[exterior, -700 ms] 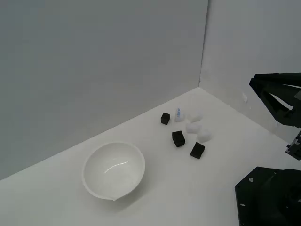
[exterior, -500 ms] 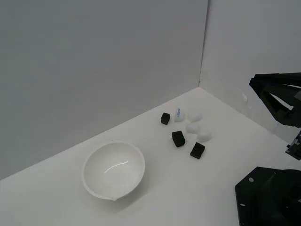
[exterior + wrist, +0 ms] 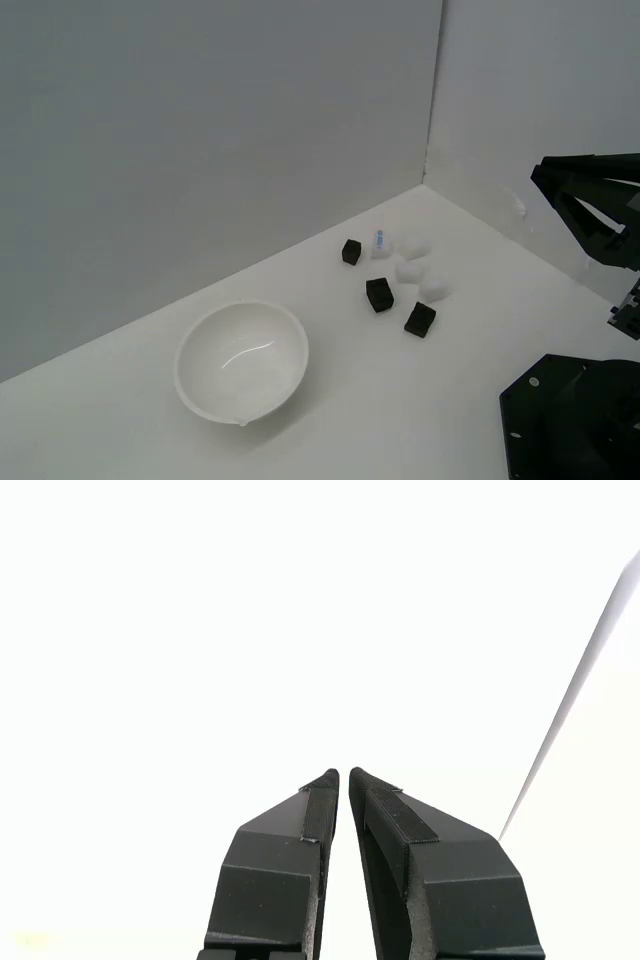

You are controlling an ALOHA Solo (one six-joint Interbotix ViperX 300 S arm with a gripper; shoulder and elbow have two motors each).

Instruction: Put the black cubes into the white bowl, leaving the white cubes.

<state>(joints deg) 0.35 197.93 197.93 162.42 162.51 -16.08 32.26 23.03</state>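
Three black cubes lie on the white table: one (image 3: 351, 251) farthest back, one (image 3: 379, 294) in the middle, one (image 3: 420, 319) nearest the arm. Several white cubes (image 3: 410, 270) sit right beside them, one bearing a small blue mark (image 3: 379, 241). The white bowl (image 3: 241, 362) stands empty toward the exterior view's left, well apart from the cubes. My gripper (image 3: 343, 773) is shut with nothing between its fingers; in the wrist view it faces only blank white. In the exterior view the arm (image 3: 590, 210) hangs at the right edge, raised above the table and away from the cubes.
Grey walls meet in a corner behind the cubes. The arm's black base (image 3: 570, 420) fills the exterior view's lower right corner. Bare white tabletop lies between the bowl and the cubes.
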